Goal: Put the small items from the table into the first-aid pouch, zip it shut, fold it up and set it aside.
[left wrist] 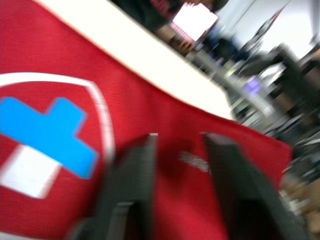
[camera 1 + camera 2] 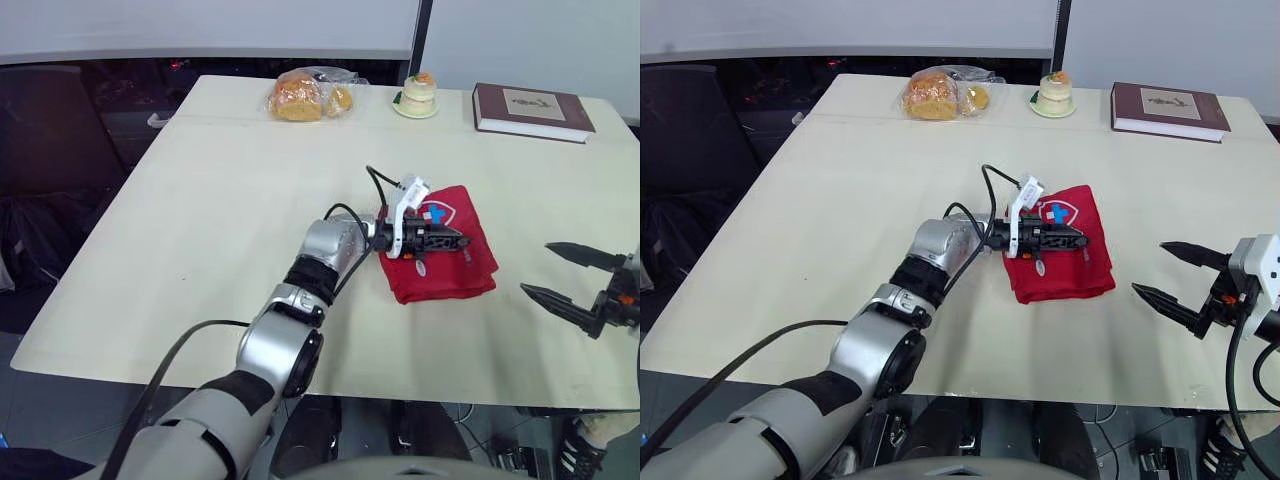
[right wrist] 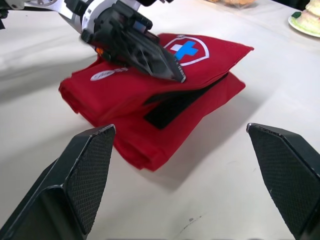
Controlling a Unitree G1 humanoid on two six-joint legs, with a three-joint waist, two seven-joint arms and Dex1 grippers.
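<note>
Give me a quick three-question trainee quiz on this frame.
1. True or false: the left hand rests on top of the folded first-aid pouch.
2. The right hand is: A) open, beside the pouch and clear of it; B) shut on the pouch; C) shut on a zip pull.
3. At the far edge of the table, what sits between the bagged bread and the book?
Key: 1 true; 2 A; 3 a small cake.
</note>
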